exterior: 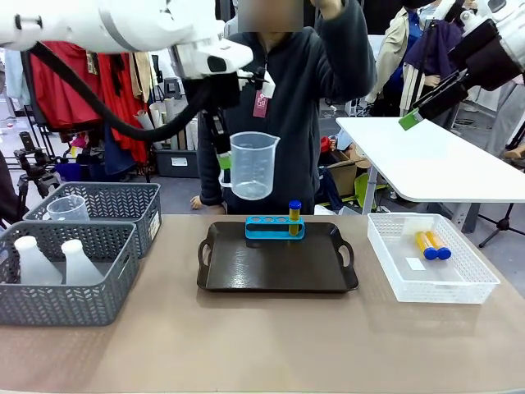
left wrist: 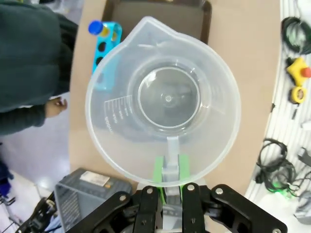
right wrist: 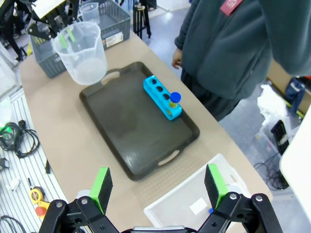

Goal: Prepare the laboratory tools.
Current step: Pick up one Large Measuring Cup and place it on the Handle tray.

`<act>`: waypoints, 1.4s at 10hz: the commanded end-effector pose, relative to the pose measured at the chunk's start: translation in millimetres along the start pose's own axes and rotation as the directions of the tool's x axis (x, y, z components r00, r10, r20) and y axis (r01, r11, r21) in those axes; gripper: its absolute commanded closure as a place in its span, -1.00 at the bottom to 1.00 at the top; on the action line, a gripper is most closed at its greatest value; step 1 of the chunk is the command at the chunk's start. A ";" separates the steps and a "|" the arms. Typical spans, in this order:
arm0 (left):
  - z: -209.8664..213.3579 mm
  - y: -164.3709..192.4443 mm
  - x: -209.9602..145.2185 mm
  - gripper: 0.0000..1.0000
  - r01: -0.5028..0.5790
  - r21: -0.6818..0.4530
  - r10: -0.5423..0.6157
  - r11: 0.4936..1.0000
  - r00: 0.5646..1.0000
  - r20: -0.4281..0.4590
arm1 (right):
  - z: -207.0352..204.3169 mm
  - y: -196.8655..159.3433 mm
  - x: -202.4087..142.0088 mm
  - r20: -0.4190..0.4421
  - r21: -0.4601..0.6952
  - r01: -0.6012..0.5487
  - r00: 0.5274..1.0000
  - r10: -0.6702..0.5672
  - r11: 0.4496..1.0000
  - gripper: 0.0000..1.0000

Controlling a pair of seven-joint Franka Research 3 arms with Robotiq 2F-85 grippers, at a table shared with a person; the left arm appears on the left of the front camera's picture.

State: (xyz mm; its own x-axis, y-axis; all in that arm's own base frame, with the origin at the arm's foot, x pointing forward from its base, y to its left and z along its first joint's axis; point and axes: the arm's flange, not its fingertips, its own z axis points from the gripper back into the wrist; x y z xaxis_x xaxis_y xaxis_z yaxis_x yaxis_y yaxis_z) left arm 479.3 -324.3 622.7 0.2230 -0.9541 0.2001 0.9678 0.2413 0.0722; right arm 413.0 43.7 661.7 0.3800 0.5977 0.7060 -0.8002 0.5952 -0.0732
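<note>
My left gripper (exterior: pixel 223 160) is shut on the handle of a clear plastic measuring beaker (exterior: pixel 253 167) and holds it upright in the air above the far left of the black tray (exterior: pixel 277 271). The left wrist view looks straight down into the beaker (left wrist: pixel 165 102), with the green pads (left wrist: pixel 158 171) pinching its handle. On the tray's far edge stands a blue rack (exterior: pixel 275 227) with one blue-capped amber tube (exterior: pixel 294 215) in its right hole. Two more tubes (exterior: pixel 432 245) lie in the white basket (exterior: pixel 459 287). My right gripper (right wrist: pixel 158 187) hangs open, high on the right.
Two grey baskets stand at the left: the near one (exterior: pixel 66 304) holds two frosted white flasks (exterior: pixel 37 261), the far one (exterior: pixel 123 201) another clear beaker (exterior: pixel 67 209). A person in a dark fleece (exterior: pixel 303 98) stands at the far side behind the tray.
</note>
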 end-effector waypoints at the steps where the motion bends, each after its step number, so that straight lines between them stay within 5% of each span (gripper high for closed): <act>1: -24.3 -4.5 3.3 1.00 0.000 -0.028 0.001 1.000 0.999 0.034 | 0.4 -1.4 0.3 0.022 0.016 0.000 1.000 0.000 1.000 -1.00; 6: -86.3 -8.4 19.4 1.00 0.020 -0.030 -0.020 0.999 1.000 0.003 | 0.4 -1.4 0.3 0.022 0.016 0.000 1.000 0.000 1.000 -1.00; 14: -94.9 -5.1 24.2 1.00 0.020 -0.061 -0.019 0.998 1.000 0.004 | 0.4 -1.4 0.3 0.022 0.016 0.000 1.000 0.000 1.000 -1.00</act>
State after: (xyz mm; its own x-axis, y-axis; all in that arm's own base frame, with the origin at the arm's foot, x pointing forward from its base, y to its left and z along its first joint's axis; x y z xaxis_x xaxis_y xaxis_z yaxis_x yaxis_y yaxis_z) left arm 491.5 -365.8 533.5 0.2051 -0.9576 0.2025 0.9772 0.2120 0.0126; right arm 413.0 43.7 661.6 0.3800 0.5977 0.7059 -0.8002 0.5952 -0.0731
